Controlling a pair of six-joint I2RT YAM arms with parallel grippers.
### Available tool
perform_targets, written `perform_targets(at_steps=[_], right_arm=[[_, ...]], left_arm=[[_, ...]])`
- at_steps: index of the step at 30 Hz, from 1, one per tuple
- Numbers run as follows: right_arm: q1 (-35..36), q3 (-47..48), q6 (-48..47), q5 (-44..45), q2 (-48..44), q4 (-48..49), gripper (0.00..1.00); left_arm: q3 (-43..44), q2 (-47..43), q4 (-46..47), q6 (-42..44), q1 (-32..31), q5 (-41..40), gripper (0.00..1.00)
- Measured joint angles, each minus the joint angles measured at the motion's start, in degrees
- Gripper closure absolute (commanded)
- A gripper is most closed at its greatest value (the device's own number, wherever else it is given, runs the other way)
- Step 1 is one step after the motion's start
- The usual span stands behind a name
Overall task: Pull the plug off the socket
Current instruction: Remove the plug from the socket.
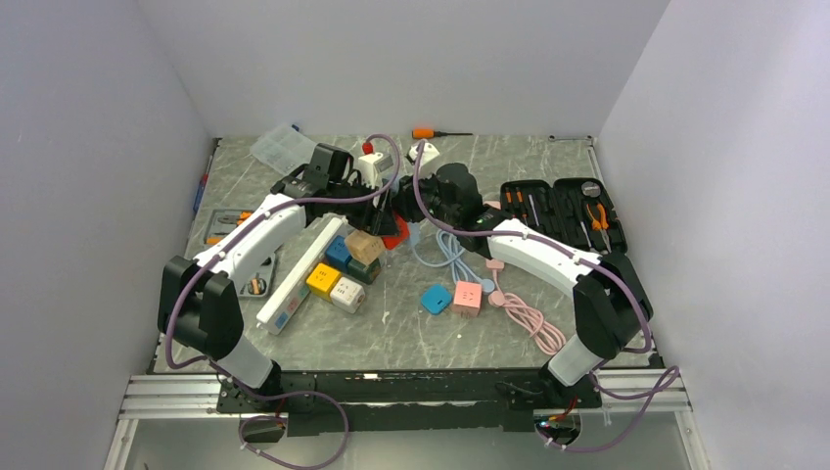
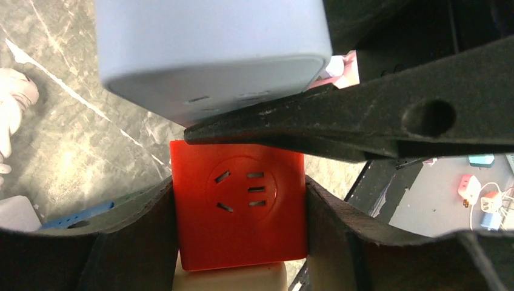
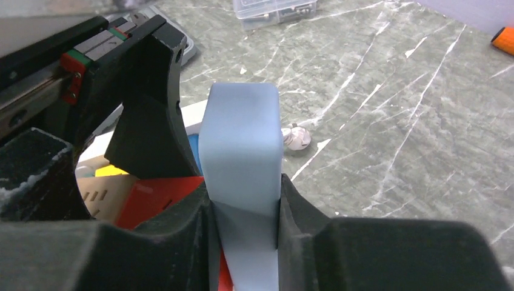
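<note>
gripping the red socket cube (image 2: 239,221) by its two sides, the left tool (image 2: 238,197) is closed on it, slotted face bare. right tool (image 3: 244,212) is clamped on the pale blue plug (image 3: 240,139), held just off that face, not seated. one black right finger (image 2: 363,121) crosses btwn them. marble tabletop (image 3: 394,121) lies behind.

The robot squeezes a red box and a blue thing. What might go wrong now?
The red socket might slip out of the left gripper, which pinches only its smooth sides. The right gripper, clamped on the blue plug, sits very close to the left one, so they might bump.
</note>
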Motion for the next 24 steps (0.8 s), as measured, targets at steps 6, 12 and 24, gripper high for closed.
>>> perform_targets(at_steps=[6,12,24], right_arm=[[-0.81,-0.09,-0.98,-0.26,-0.02,-0.04,1.0],[-1.97,0.74,-2.25,-2.38,0.04,-0.35,1.0],[-2.51,6.58,-8.92,-3.87,3.85,-2.43,1.0]], left_arm=[[0.66,0.0,-0.85,0.0,0.48,0.04,0.97],[0.98,0.0,0.11,-0.66,0.48,-0.04,0.98],[2.23,0.0,1.2,-0.98,1.42,-2.21,0.99]])
